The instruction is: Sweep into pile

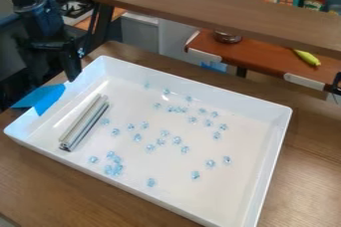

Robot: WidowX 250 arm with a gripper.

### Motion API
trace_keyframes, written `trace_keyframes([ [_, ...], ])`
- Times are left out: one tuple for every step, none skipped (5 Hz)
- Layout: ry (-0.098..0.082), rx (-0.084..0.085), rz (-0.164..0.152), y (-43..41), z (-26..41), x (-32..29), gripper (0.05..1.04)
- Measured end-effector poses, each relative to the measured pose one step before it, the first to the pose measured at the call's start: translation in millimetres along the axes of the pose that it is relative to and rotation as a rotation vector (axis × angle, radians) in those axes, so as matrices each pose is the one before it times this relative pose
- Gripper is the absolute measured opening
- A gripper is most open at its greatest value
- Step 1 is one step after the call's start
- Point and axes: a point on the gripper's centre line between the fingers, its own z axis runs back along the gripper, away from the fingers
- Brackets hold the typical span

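Note:
At the upper left, my black gripper (72,61) hangs by the tray's back left corner; whether it is open I cannot tell. The white tray (266,171) stands on the wooden table. Inside it, near the left wall, lies a silvery ribbed bar (85,123), slanted and apart from the gripper. Several small pale blue pieces (176,140) are scattered over the middle of the tray floor. A tighter cluster of pieces (114,166) lies toward the front left, right of the bar's lower end.
Blue tape (48,100) covers part of the tray's left rim. A raised wooden shelf (220,12) spans the back, with a dark support at its left. Behind it are an orange-brown counter (250,57) with a yellow-green banana-shaped thing (307,57) and a metal bowl (227,37).

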Motion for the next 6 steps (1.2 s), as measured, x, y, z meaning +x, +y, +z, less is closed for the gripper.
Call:
trace_keyframes([
  [0.0340, -0.0095, 0.0122, 0.03, -11.90, -4.35, 1.001],
  [-0.0027, 0.0216, 0.0166, -3.98, -11.60, 3.77, 1.001],
  [0.0045, 0.0042, -0.0119, -1.57, -14.05, 2.60, 1.001],
  [-0.0054, -0.0135, -0.0073, -0.91, -12.01, 0.44, 1.001],
  [-0.0035, -0.0220, -0.0192, -0.95, -7.66, 0.28, 1.001],
  [-0.0133, -0.0404, 0.0026, 5.40, -2.05, -1.45, 1.001],
])
